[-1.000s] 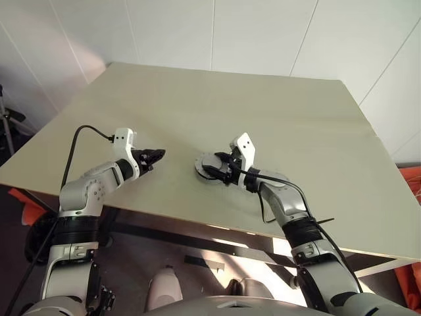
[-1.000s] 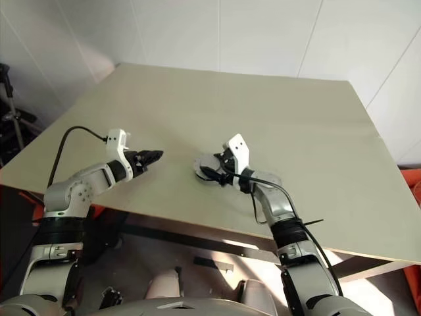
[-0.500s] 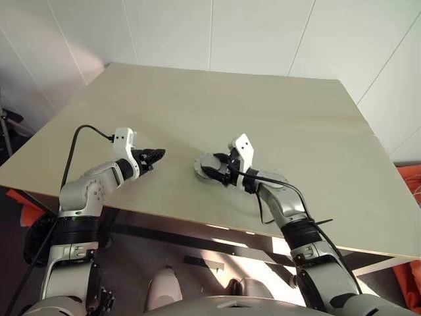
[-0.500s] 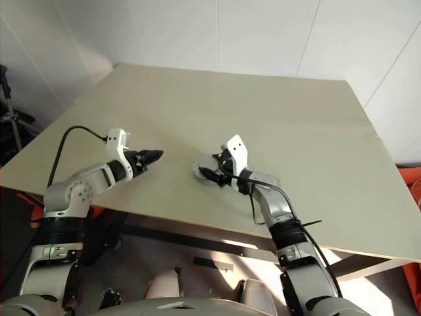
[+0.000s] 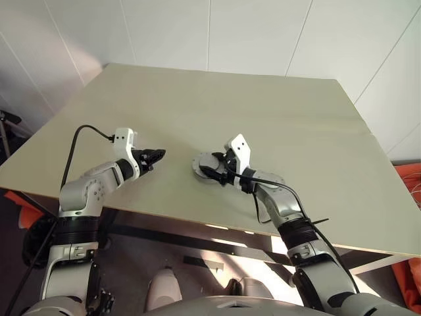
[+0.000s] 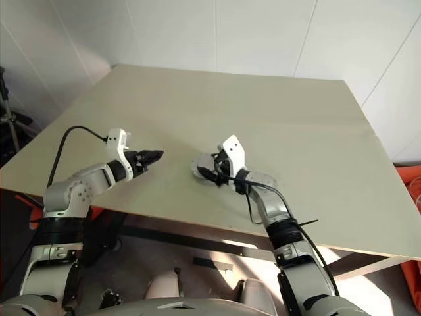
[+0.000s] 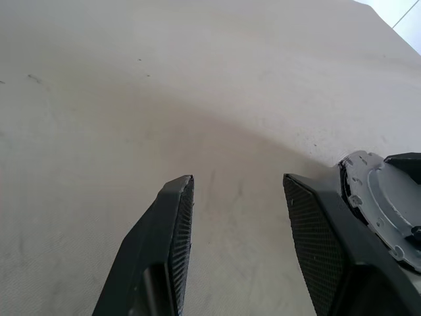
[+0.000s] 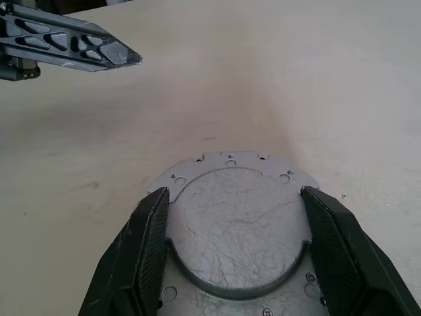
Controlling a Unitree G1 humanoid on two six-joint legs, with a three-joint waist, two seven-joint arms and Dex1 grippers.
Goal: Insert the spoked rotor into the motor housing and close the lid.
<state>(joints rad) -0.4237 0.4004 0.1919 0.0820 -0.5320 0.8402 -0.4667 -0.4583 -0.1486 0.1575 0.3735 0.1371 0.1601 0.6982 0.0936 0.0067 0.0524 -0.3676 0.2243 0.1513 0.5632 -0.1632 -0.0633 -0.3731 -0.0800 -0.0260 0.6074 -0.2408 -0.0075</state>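
Note:
The lid [image 8: 237,217], a grey round metal disc with small holes around its flange, sits on top of the motor housing near the table's front edge [image 5: 201,162]. My right gripper [image 8: 235,191] reaches in from the right [image 5: 212,168], and its two black fingers press against the sides of the disc's raised round centre. A dark edge shows under the disc [image 7: 385,197]. The spoked rotor is hidden. My left gripper [image 5: 158,155] hovers just above the table to the left of the disc. It is open, with bare table between its fingers [image 7: 238,179].
The beige table [image 5: 263,105] stretches wide behind and to both sides of the disc. Its front edge runs close below both grippers. A black cable [image 5: 85,131] loops over my left forearm. Something orange [image 5: 409,179] lies beyond the right edge.
The whole picture has shifted slightly. Both grippers and the disc keep their places.

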